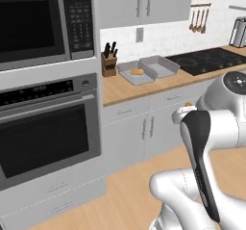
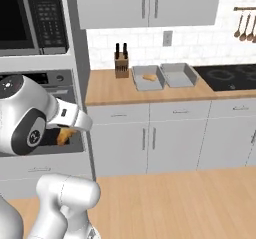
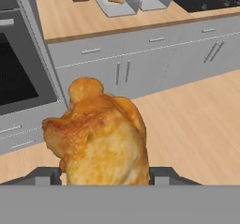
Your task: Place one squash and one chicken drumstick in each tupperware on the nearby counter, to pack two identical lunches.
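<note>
Wooden worktop (image 2: 110, 90) runs ahead of the robot, well apart from the arm, between the oven column and the black cooktop (image 2: 227, 77). On it, just beside the knife block (image 2: 120, 63), sit the two grey tupperware trays side by side and touching: the left tupperware (image 2: 148, 79) already holds a small tan piece, too small to name with certainty, while the right tupperware (image 2: 180, 75) looks bare. Both lie forward of the end effector (image 3: 105, 176) and somewhat to its right, across open floor and above the cabinet fronts.

Clamped between the two finger tips, a golden-brown chicken drumstick (image 3: 101, 138) stands up along the hand's line of sight, its long axis pointing away from the hand toward the worktop, narrower knob farthest out. My judgement: the carry must go forward and upward to clear the worktop edge before lowering into a tray.
</note>
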Robot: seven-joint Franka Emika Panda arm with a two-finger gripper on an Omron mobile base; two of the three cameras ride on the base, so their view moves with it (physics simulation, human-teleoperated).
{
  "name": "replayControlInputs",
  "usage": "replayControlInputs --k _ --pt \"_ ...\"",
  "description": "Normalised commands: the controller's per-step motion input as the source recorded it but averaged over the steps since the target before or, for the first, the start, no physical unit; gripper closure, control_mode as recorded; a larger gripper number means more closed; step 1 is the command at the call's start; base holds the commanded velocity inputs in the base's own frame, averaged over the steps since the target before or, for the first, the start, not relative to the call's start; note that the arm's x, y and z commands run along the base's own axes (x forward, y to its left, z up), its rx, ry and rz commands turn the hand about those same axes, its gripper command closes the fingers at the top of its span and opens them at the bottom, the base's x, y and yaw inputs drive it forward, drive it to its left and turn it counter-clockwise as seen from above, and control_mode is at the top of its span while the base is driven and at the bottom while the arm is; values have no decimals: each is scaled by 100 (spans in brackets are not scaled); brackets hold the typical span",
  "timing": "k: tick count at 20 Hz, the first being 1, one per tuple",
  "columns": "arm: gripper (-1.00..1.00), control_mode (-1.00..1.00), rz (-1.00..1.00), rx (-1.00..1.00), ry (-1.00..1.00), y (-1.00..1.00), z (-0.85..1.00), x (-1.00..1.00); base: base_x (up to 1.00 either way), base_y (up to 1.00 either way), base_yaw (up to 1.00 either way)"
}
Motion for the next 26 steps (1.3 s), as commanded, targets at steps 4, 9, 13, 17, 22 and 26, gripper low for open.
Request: replayControlInputs --k 4,9,13,17,22,26 --pt "100 100 0 0 0 0 0 0 79 -100 -4" --pt "100 100 0 0 0 0 0 0 70 -100 -33" --pt "100 100 0 0 0 0 0 0 96 -88 -32" --pt "100 100 0 0 0 0 0 0 100 -67 -8" --pt "100 100 0 0 0 0 0 0 100 -52 15" --pt "100 100 0 0 0 0 0 0 100 -36 40"
